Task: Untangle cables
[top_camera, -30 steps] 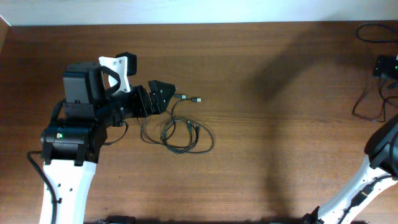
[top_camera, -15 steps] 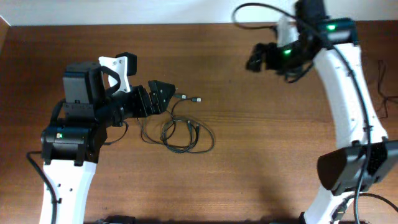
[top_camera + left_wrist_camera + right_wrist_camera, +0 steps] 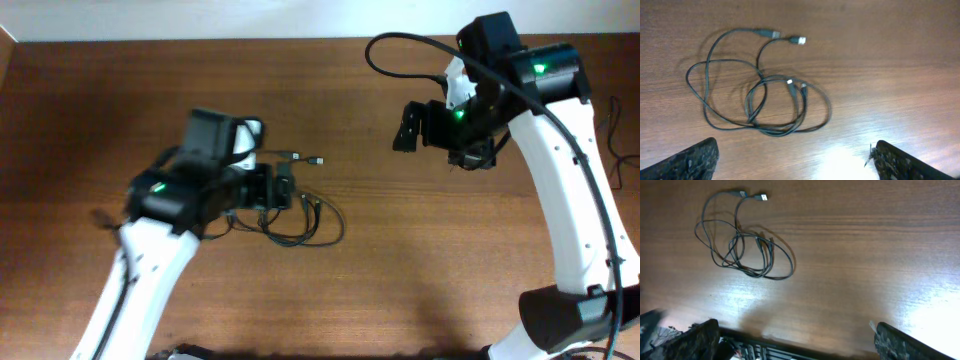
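Black and thin, the cables [image 3: 305, 222] lay in a loose knot of overlapping loops on the wooden table [image 3: 400, 290]. They were just beside the left gripper [image 3: 283, 190], whose fingers [image 3: 700, 155] stood wide apart and held nothing. In the left wrist view the knot [image 3: 765, 100] lay ahead of those fingers. Its long axis ran across, roughly along the line from one finger to the other, and the two plug ends [image 3: 798, 40] lay on its far side. The right gripper [image 3: 408, 125], likewise spread and empty, hung well apart from the knot. From its wrist camera the cables [image 3: 745, 250] sat off in the upper left. The left arm was plainly the nearer, so the first pick probably belonged to it, perhaps at the free plug ends.
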Robot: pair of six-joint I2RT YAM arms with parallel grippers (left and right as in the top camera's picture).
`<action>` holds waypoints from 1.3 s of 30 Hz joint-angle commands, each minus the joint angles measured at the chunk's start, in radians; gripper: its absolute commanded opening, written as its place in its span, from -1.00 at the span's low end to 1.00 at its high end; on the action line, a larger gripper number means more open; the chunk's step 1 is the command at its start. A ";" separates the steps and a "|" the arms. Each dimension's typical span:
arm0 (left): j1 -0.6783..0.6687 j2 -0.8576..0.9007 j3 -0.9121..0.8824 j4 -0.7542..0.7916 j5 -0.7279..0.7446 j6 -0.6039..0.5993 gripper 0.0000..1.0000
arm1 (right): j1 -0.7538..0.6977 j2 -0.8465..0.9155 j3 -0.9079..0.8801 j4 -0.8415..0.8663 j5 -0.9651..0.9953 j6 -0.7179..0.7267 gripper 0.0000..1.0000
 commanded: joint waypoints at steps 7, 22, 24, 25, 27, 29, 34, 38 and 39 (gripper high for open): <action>-0.148 0.529 -0.011 -0.048 -0.356 -0.101 0.16 | 0.005 -0.092 -0.001 -0.034 0.165 0.010 0.97; -0.148 0.603 -0.156 0.168 -0.356 -0.149 -1.00 | 0.005 -0.092 -0.001 -0.033 0.187 0.000 0.97; -0.148 0.601 -0.108 0.102 -0.356 -0.149 -1.00 | 0.005 -0.092 -0.001 -0.034 0.187 -0.001 0.97; -0.148 0.587 -0.060 0.044 -0.356 -0.150 -1.00 | 0.005 -0.092 -0.001 -0.034 0.187 -0.001 0.97; -0.148 0.519 -0.002 -0.023 -0.355 -0.196 -1.00 | 0.005 -0.092 -0.001 -0.025 0.188 -0.001 0.97; -0.148 0.383 0.041 -0.072 -0.331 -0.209 -1.00 | 0.006 -0.092 -0.001 -0.013 0.248 -0.001 0.97; -0.148 -0.020 0.058 -0.018 -0.323 -0.209 -1.00 | 0.006 -0.091 -0.053 -0.007 0.193 0.003 0.97; -0.148 -0.220 0.058 0.077 -0.350 -0.208 -1.00 | 0.006 -0.091 -0.351 0.200 -0.090 0.003 0.97; -0.148 -0.229 0.058 0.077 -0.352 -0.208 -1.00 | 0.006 -0.091 -0.407 0.251 -0.130 0.002 0.97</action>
